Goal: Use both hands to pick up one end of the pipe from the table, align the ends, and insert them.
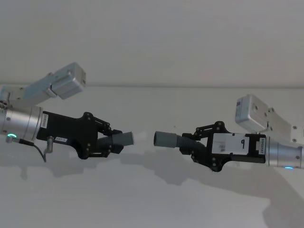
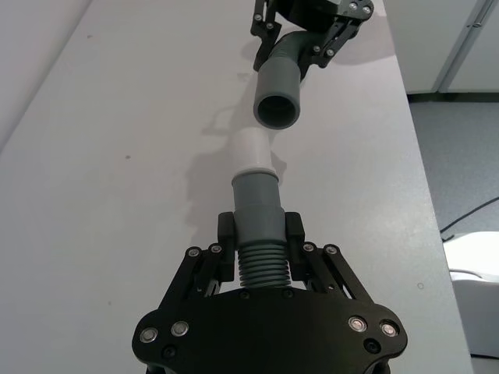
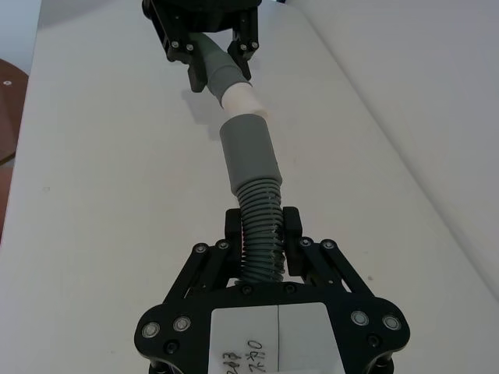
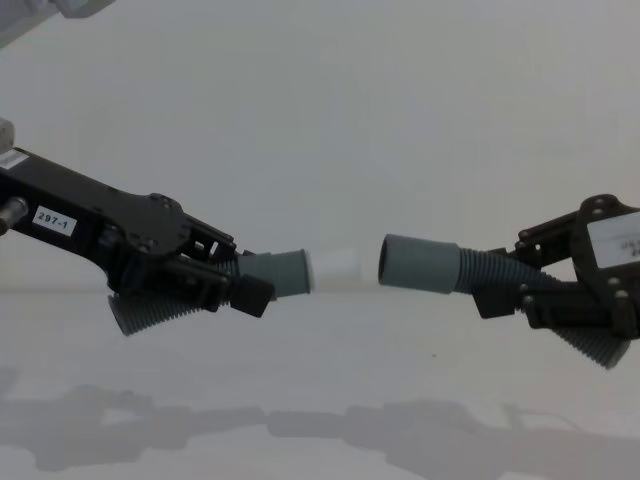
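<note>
Above the worktop point(image 1: 142, 204), two hands hold pipe pieces end to end.
The left hand point(image 1: 113, 144) is clamped on the white-tipped piece point(image 1: 122, 139), the right hand point(image 1: 191, 148) on the grey-cuffed piece point(image 1: 184, 141); tip point(image 4: 335, 267) and cuff point(image 4: 418, 263) face each other, near, not touching.

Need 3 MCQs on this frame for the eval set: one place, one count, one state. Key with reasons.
1. Which gripper holds the piece with the white tip? A left; B right; C neither.
2. How many pipe pieces are held? A one; B two; C three.
3. The two ends are: A fully inserted; B facing across a gap; C both dropped.
Key: 1 A, left gripper clamps it. 2 B, right gripper holds the plain cuff piece. 3 B, chest view shows the gap.
</note>
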Tool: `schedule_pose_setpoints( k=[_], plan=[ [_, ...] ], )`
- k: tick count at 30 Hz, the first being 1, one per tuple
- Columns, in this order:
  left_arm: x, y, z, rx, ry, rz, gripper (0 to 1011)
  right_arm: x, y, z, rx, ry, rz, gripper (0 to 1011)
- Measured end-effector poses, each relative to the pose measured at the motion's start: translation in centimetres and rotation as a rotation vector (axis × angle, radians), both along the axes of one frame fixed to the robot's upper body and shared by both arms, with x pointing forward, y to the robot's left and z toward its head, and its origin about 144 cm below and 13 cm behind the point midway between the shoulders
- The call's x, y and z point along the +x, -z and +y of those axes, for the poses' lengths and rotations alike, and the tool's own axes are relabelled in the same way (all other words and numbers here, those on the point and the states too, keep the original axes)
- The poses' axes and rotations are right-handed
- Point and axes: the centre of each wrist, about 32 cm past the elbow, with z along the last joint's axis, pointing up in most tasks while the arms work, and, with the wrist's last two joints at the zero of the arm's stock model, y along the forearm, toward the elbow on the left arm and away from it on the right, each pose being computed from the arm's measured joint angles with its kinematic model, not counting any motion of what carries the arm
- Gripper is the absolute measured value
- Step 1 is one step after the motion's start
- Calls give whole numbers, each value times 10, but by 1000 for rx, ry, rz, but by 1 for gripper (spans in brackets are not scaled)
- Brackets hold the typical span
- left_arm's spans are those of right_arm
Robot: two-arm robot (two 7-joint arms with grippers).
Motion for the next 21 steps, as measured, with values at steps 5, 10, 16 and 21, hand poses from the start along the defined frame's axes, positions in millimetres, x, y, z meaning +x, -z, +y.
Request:
schedule_pose_setpoints(
  k=[5,10,16,21],
  plan=[
    [1,-1,-2,3,9,2,367,1,2,0,1,1,7,295],
    [2,-1,-3,6,13,4,367,2,3,1,3,1,12,295],
    [4,-2,-6,11,20,9,367,3,4,1,6,-3,15,295],
    [5,-3,-8,15,27,13,367,5,5,1,7,-5,16,295]
  ],
)
